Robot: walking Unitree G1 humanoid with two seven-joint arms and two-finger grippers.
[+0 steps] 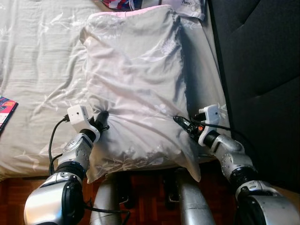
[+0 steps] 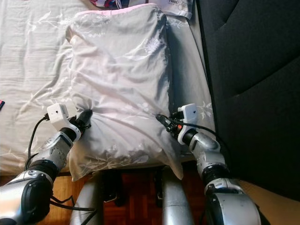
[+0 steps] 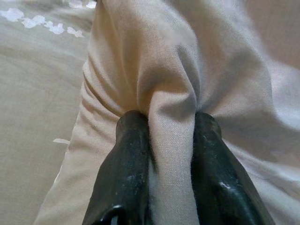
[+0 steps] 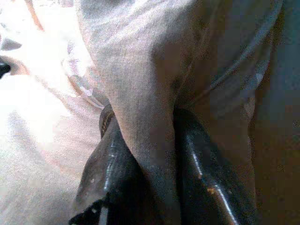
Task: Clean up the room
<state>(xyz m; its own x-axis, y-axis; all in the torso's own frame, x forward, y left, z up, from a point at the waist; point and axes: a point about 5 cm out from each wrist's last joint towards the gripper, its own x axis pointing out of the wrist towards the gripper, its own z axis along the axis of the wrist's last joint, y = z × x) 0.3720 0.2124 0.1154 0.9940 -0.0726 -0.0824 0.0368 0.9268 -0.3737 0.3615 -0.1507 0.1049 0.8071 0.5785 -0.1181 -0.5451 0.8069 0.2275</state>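
Grey pillow [image 1: 136, 84] in both jaws

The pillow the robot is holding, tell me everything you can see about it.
The pillow is large and soft, in a pale grey cotton-like case with a faint white leaf print and a pink edge at its far end. It lies lengthwise on the bed, close to the dark headboard, its near end overhanging the mattress edge. The left gripper and right gripper each pinch a fold of the case at its left and right sides, wrinkling the fabric.
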